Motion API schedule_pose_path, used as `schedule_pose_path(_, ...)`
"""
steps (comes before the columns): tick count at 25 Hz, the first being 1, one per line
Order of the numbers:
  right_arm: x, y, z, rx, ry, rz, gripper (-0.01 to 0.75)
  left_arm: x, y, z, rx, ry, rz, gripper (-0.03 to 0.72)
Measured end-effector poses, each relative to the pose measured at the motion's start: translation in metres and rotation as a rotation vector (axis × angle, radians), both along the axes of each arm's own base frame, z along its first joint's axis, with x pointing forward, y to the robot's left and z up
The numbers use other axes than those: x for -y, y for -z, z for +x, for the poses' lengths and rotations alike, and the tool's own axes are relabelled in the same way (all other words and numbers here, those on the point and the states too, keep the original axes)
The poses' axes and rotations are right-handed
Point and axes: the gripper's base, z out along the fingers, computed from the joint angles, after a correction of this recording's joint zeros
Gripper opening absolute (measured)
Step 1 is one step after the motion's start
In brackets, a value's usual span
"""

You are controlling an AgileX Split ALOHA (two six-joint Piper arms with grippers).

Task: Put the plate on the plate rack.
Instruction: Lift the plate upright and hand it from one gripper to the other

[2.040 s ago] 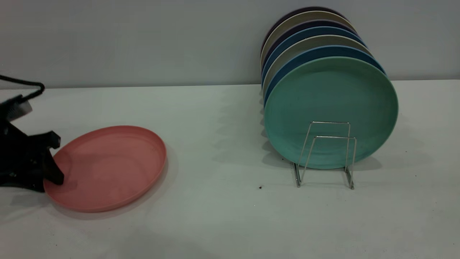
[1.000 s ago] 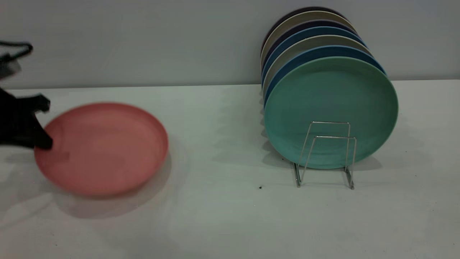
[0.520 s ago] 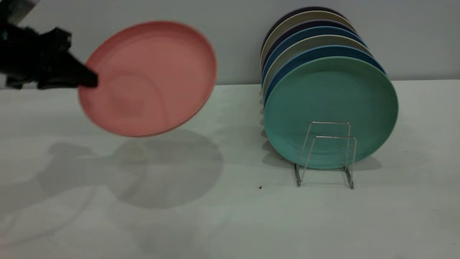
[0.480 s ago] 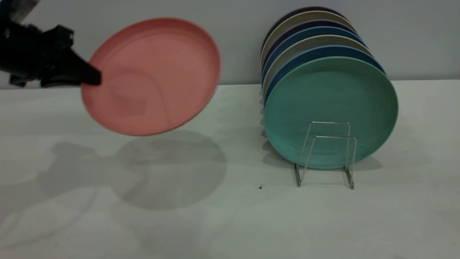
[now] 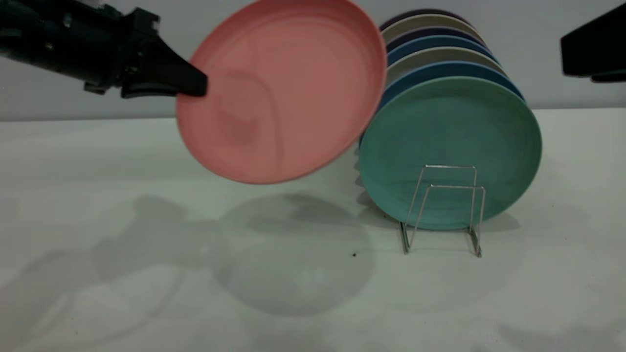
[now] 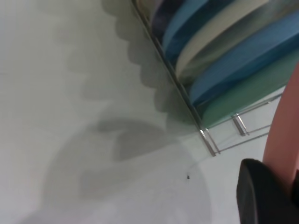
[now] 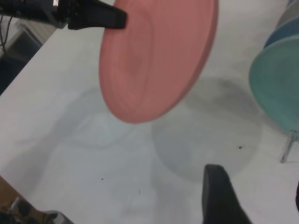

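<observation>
The plate (image 5: 286, 90) is held up in the air, well off the table (image 5: 146, 293), tilted so its face is turned toward the camera. It's pinched at its left rim by the left gripper (image 5: 198, 88), with its right edge overlapping the stacked plates (image 5: 435, 54) in the plate rack (image 5: 442, 210). A teal plate (image 5: 450, 146) is stood at the front of that rack. The right gripper (image 5: 594, 49) is only partly seen at the top right corner.

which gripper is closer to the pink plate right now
Left. The left gripper is clamped on the rim of the plate, holding it in the air beside the plate rack. The right gripper hangs apart from it, over the table.
</observation>
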Motion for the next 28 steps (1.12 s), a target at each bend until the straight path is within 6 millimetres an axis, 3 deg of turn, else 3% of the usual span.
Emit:
schedule_pose_path(4, -0.001, 0.006, 0.007, -0.017, 0.001, 0.012, 0.415, 0.005, 0.001, -0.001, -0.012, 0.000, -0.005, 0.018)
schedule_pose_path(12, -0.002, 0.019, 0.018, -0.048, -0.004, 0.031, 0.415, 0.008, 0.022, 0.001, -0.078, -0.011, 0.001, 0.018)
schedule_pose_path(28, -0.004, 0.026, 0.026, -0.062, 0.002, 0.060, 0.415, 0.011, 0.023, 0.001, -0.080, -0.004, 0.004, 0.018)
